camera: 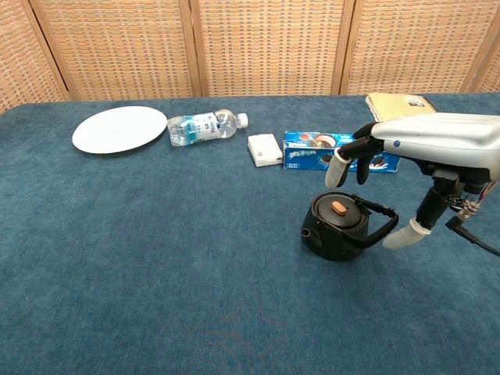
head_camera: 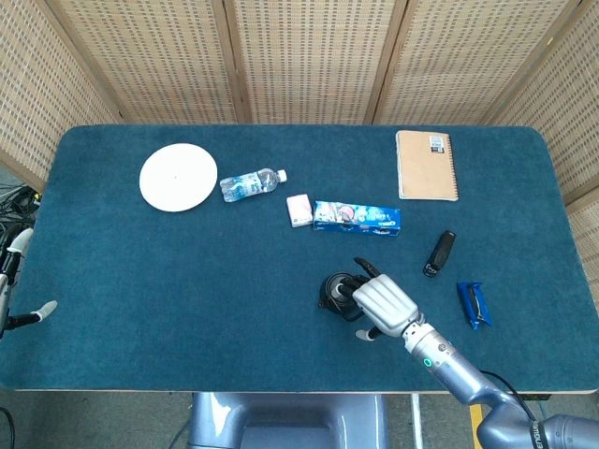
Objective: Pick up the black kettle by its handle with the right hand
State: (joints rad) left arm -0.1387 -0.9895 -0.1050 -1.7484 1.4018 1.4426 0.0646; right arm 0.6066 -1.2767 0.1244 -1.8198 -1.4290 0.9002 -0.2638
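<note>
Right robot hand (camera: 426,148) hovers spread open over the black kettle (camera: 337,226), holding nothing.
Its thumb hangs beside the kettle's handle (camera: 376,221); the kettle sits near the front of the blue tabletop (camera: 141,258). Farther back lie a blue cookie box (camera: 341,151) and a water bottle (camera: 201,126).

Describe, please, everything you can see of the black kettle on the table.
The black kettle is small, round and squat, matte dark, with an orange knob on its lid, a short spout toward the left in the chest view and a looped handle on the right. It stands upright on the blue table. The right hand hovers above the handle, fingers spread; no contact shows.
</note>
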